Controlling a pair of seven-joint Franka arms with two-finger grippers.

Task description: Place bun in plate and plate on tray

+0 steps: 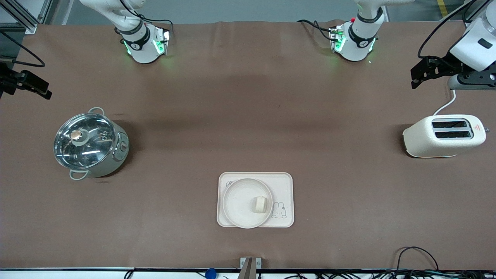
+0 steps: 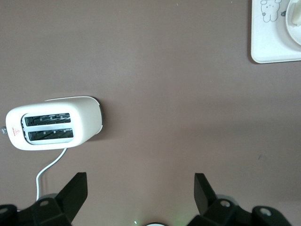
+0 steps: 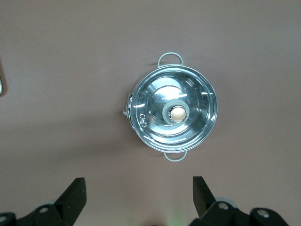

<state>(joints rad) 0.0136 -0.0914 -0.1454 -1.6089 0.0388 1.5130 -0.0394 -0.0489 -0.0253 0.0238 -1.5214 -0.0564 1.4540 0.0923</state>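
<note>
Bun (image 1: 260, 204) on plate (image 1: 240, 201), tray (image 1: 285, 182); both end effectors (image 2: 140, 188) (image 3: 139, 188) spread, well apart.

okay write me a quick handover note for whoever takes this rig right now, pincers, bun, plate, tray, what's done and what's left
Left pincer: open, empty, raised above the table by the toaster.
Right pincer: open, empty, raised above the lidded pot.
Bun sits in the plate; the plate rests on the tray, overhanging the tray's edge nearest the front camera a little.
Done: both placements.
Left: apparently nothing; maybe centre the plate.
</note>
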